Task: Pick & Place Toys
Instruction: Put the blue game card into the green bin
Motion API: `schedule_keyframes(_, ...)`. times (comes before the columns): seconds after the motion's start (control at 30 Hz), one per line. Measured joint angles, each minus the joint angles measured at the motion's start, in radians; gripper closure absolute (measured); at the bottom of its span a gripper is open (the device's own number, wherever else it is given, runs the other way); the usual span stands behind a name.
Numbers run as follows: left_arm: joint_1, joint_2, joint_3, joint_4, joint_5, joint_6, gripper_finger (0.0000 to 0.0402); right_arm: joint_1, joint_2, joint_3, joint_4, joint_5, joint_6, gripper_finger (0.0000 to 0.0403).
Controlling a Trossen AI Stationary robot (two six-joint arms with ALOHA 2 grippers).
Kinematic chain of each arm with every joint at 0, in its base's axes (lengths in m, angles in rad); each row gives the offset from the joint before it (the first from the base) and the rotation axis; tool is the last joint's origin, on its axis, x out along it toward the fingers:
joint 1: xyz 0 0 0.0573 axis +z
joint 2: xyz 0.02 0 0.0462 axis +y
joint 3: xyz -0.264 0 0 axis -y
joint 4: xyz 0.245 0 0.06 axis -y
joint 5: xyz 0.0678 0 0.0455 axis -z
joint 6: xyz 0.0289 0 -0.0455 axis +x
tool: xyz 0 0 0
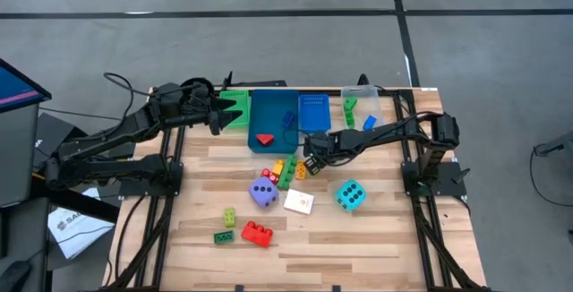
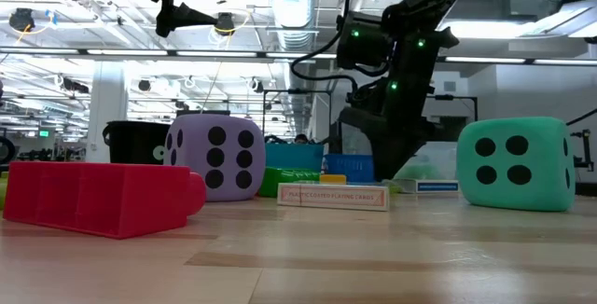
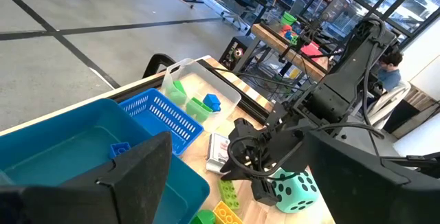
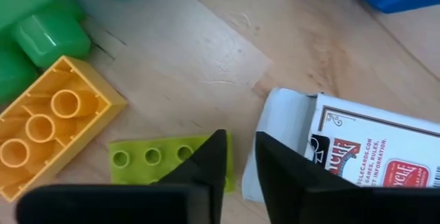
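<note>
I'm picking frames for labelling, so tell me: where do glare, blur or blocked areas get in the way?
Low view: bright ceiling lights leave the right arm dark; the red brick nearest the lens is soft. Left wrist view: the left gripper's fingers hide the lower frame. Right wrist view: the right gripper covers part of the lime brick and card box. High view: even light.

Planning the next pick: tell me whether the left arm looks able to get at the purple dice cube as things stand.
Probably yes. The purple dice cube sits in the open on the table, nothing on top of it. The left tool hangs open above the green tray, and the right tool works beside the bricks, off that path.
</note>
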Motion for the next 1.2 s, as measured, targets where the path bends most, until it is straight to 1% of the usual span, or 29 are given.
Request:
schedule_keyframes(0.1, 0.0, 0.0, 0.0, 0.0, 0.0, 0.0, 0.0078, 0.0, 0.017, 0.004, -0.003, 0.001, 0.001, 0.0356)
schedule_keyframes(0.27, 0.0, 0.0, 0.0, 0.0, 0.0, 0.0, 0.0078, 0.0, 0.038, 0.006, -0.006, -0.036, 0.001, 0.0397)
schedule_keyframes(0.47, 0.0, 0.0, 0.0, 0.0, 0.0, 0.0, 0.0078, -0.009, 0.014, 0.002, -0.009, -0.042, 0.011, 0.0401)
schedule_keyframes(0.63, 0.0, 0.0, 0.0, 0.0, 0.0, 0.005, 0.0078, -0.027, 0.001, 0.023, -0.052, -0.054, 0.001, 0.0402)
schedule_keyframes(0.87, 0.0, 0.0, 0.0, 0.0, 0.0, 0.006, 0.0078, -0.032, 0.0, 0.124, -0.145, -0.048, -0.037, 0.0402)
schedule_keyframes(1.07, 0.0, 0.0, 0.0, 0.0, 0.0, 0.006, 0.0078, -0.032, -0.002, 0.246, -0.212, -0.04, -0.08, 0.0402)
schedule_keyframes(1.2, 0.0, 0.0, 0.0, 0.0, 0.0, 0.007, 0.0078, -0.034, -0.005, 0.296, -0.239, 0.006, -0.13, 0.0402)
